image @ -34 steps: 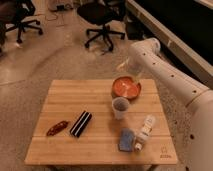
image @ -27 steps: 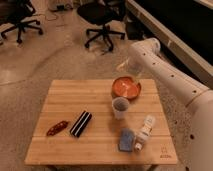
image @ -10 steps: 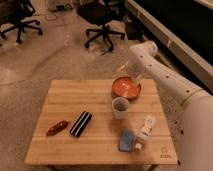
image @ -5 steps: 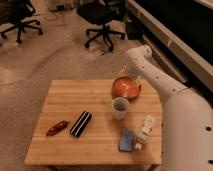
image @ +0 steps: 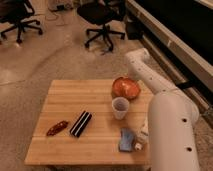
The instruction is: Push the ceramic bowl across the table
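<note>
Office floor point(image: 60, 55) behind the wooden counter point(image: 70, 102); arm point(image: 150, 80) at the ceramic bowl point(image: 125, 88).
Since the earlier frame the arm fills more of the right side. The claw point(image: 132, 75) sits at the bowl's far rim; whether it is released or clenched cannot be told. The ceramic bowl stays far right, behind the white cup point(image: 119, 107).

We see the desk point(image: 70, 100) in pale wooden planks, the ceramic bowl point(image: 125, 88) orange-red inside with a darker brown rim, and a white cup point(image: 119, 107). The white arm's gripper point(image: 134, 75) sits at the bowl's rim.
</note>
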Robot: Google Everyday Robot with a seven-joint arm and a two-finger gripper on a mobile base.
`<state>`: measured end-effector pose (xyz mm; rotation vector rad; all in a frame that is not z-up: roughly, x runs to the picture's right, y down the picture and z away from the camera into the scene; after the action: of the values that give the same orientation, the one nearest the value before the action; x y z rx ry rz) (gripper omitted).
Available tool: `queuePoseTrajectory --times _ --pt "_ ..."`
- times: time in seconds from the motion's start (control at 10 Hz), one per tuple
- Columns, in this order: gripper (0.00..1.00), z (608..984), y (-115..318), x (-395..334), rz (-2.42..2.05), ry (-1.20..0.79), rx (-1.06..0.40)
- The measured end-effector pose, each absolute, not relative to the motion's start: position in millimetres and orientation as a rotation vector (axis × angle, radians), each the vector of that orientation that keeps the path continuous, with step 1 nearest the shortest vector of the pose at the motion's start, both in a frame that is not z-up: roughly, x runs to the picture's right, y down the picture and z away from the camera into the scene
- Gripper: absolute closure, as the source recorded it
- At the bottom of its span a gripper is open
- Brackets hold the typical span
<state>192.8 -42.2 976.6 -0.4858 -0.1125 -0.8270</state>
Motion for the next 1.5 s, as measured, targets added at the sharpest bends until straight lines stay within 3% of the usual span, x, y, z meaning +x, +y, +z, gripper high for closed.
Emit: queuePoseTrajectory --times 0.8,1.5 --pt "0.20 1013.9 -13.0 140.8 -0.949 -0.185 -0.575" --pt "0.20 992.9 -21.0 71.0 -1.132 -0.290 -0.530"
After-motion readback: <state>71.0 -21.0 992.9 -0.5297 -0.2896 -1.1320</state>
